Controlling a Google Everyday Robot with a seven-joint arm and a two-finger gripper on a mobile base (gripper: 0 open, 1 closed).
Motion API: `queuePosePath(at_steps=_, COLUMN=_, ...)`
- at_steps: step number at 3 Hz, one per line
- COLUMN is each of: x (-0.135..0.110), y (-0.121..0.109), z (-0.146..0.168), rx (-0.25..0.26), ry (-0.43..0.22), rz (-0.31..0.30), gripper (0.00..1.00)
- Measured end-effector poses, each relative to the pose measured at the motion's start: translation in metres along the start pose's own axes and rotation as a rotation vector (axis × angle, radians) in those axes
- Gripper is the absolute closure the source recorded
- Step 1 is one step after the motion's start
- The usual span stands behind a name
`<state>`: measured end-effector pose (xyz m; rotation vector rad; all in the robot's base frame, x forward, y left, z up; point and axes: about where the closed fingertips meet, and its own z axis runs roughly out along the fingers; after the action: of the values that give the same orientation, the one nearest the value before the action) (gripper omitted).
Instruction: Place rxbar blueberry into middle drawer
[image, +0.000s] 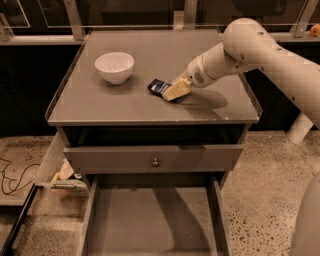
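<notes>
The rxbar blueberry (158, 86), a small dark navy bar, lies flat on the grey cabinet top (150, 107), right of centre. My gripper (175, 91) reaches down from the right on the white arm (250, 47) and rests at the bar's right end, covering part of it. The middle drawer (150, 225) is pulled out below the cabinet front, and its bare grey floor shows nothing on it.
A white bowl (114, 66) stands on the top to the left of the bar. A closed drawer front with a round knob (155, 161) sits above the open drawer. A side bin (62, 172) with clutter hangs at the left. A cable (12, 177) lies on the floor.
</notes>
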<state>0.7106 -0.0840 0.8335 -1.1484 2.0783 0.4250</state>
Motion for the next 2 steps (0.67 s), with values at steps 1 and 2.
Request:
queuePosePath(at_steps=1, x=-0.011, y=0.008, z=-0.013, rx=-0.016, ry=-0.025, rz=-0.022, gripper=1.0)
queuePosePath(at_steps=2, x=-0.024, y=0.015, z=-0.035, rx=-0.022, ry=-0.063, rz=-0.045, gripper=1.0)
